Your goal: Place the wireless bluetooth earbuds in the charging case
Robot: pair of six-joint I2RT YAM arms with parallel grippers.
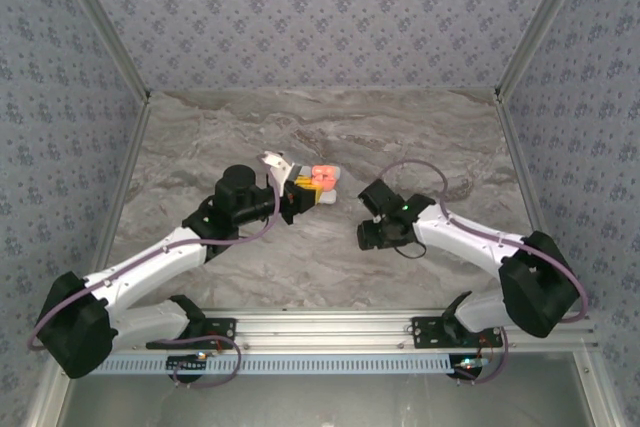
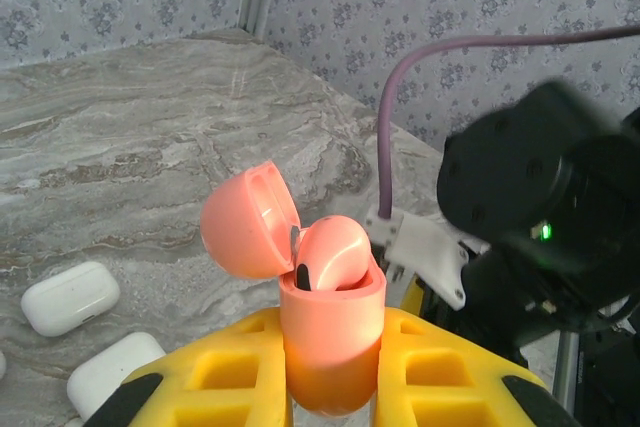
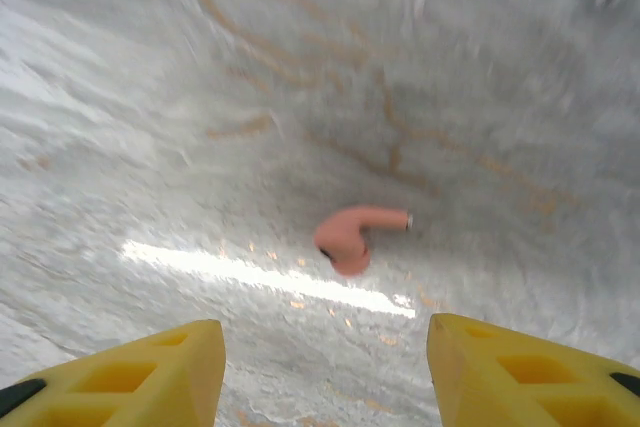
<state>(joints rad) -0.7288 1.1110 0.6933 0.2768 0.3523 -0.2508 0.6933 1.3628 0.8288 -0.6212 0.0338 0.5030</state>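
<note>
The gray marble table [image 1: 320, 137] is the biggest thing here. The left arm [image 1: 150, 267] and the right arm [image 1: 470, 242] both reach out over it, and their tips come near each other in the middle.

The left gripper [image 2: 330, 372] has yellow fingers [image 2: 225, 367]. They are squeezed tight on a pink charging case [image 2: 332, 332], one finger on each side of it. The case stands up straight between them. Its round lid [image 2: 250, 222] is flipped open and leans back to the left, above the fingers. To the left of this gripper, down on the table, lie two white cases [image 2: 70, 297]. They are shut and close to each other.

The right gripper [image 3: 325, 367] points down at the table. Its two yellow fingers [image 3: 130, 372] are apart, and nothing is between them.

One pink earbud [image 2: 335, 252] sits in the open top of the pink case, just above the left gripper's fingers. Its round end sticks up out of the case. A second pink earbud [image 3: 350, 237] lies on its side on the table, a little way in front of the right gripper, in line with the gap between the fingers. Nothing touches it.
</note>
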